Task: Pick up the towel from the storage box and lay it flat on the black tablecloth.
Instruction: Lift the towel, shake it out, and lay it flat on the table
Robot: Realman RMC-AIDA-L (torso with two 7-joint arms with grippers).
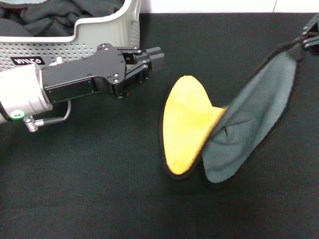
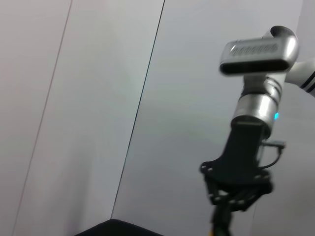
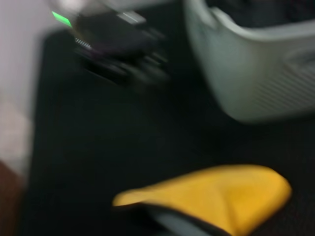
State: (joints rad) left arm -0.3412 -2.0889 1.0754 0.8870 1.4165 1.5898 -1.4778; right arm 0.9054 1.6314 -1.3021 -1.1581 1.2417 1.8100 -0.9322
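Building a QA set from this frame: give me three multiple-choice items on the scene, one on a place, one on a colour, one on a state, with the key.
1. Where is the towel?
A. Inside the storage box
B. Out of the box, lower end on the black tablecloth, upper corner held up
C. Draped over the left arm

2. What colour is the towel face turned up at its lower end?
A. Yellow-orange
B. White
C. Red

3. What is the left gripper doing?
A. Clamping the towel's edge
B. Reaching into the box
C. Holding nothing, beside the storage box

Key: 1 B, the right gripper holds one corner high while the folded end rests on the black tablecloth. 2 A, the yellow-orange side shows, grey-green above it. 3 C, it hangs over the cloth, apart from the towel.
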